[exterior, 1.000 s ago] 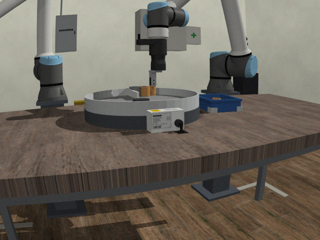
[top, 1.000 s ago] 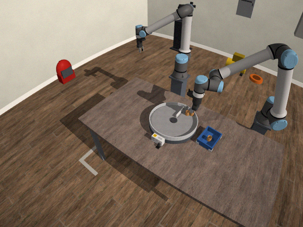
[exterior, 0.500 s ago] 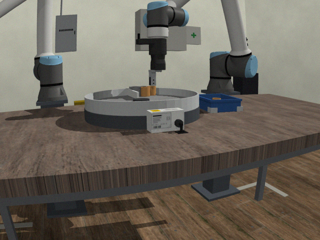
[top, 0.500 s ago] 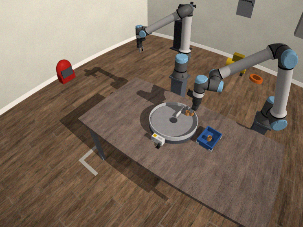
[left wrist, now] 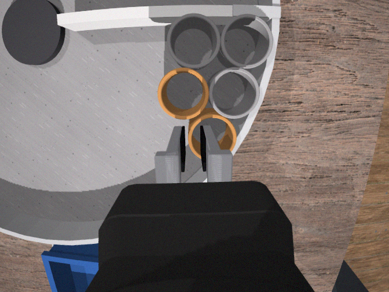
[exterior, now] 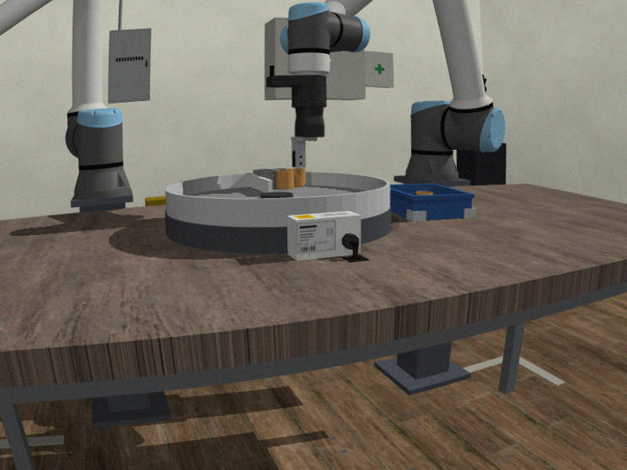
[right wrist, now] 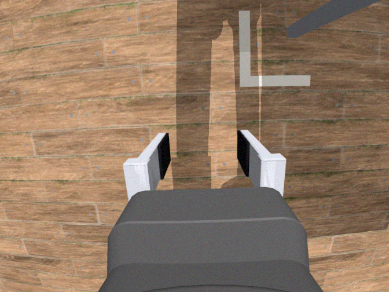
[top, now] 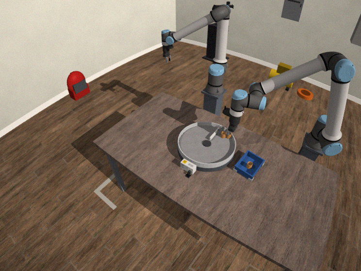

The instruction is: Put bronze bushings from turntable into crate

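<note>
Turntable (top: 192, 148) (exterior: 227, 210) (left wrist: 94, 126): 3 steel bushings (left wrist: 169, 40), 2 bronze bushings (top: 222, 134) (exterior: 284, 179) (left wrist: 161, 93); crate (top: 243, 171) (exterior: 440, 207) (left wrist: 70, 258): level within its guides (exterior: 415, 216), 1 bronze inside; left gripper (top: 228, 132) (exterior: 298, 166) (left wrist: 192, 126): part-spread, unloaded, 1 finger over the outer bronze's bore, presumably for a wall pinch sparing its neighbours; right gripper (top: 168, 59) (right wrist: 203, 131): spread wide, parked off-table.

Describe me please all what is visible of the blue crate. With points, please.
The blue crate (top: 242, 172) (exterior: 440, 208) (left wrist: 75, 258) is an open-topped rectangular box, plastic-looking, with straight walls and a rim. It sits level on the table (top: 279, 201) (exterior: 506, 243) (left wrist: 329, 103), beside the turntable (top: 205, 165) (exterior: 278, 210) (left wrist: 37, 227). Pale corner guides (top: 251, 178) (exterior: 415, 216) stand at its visible lower corners. One bronze bushing (top: 249, 164) (exterior: 424, 193) is inside. No end effector touches it.
</note>
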`<control>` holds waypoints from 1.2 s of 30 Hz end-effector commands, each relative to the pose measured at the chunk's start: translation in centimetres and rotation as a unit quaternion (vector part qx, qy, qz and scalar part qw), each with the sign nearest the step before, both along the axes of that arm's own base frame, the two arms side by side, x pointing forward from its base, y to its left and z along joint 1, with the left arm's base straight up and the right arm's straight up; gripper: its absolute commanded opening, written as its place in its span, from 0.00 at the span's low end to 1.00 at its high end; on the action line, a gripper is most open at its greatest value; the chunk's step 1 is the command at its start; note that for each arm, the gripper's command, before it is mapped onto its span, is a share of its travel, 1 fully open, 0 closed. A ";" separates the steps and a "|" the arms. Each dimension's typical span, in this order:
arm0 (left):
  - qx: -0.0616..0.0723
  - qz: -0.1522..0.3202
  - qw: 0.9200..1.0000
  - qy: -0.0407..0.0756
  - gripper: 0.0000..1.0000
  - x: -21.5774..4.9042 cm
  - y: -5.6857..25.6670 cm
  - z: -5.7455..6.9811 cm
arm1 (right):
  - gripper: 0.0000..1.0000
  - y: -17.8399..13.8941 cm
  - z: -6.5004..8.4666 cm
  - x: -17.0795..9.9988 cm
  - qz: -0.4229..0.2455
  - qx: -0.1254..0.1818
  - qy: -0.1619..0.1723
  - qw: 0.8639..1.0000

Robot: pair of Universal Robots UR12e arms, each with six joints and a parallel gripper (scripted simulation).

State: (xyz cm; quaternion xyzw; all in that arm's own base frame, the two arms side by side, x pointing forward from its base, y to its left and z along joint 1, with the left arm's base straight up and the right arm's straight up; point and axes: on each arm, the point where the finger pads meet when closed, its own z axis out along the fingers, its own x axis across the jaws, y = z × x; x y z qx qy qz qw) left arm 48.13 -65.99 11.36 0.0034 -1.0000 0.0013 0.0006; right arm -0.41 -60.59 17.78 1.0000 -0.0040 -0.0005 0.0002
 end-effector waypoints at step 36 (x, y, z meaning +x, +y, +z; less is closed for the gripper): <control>-0.001 0.000 1.000 -0.001 0.36 0.1 0.0 0.0 | 1.00 0.2 -0.1 -0.1 0.000 0.000 0.000 1.000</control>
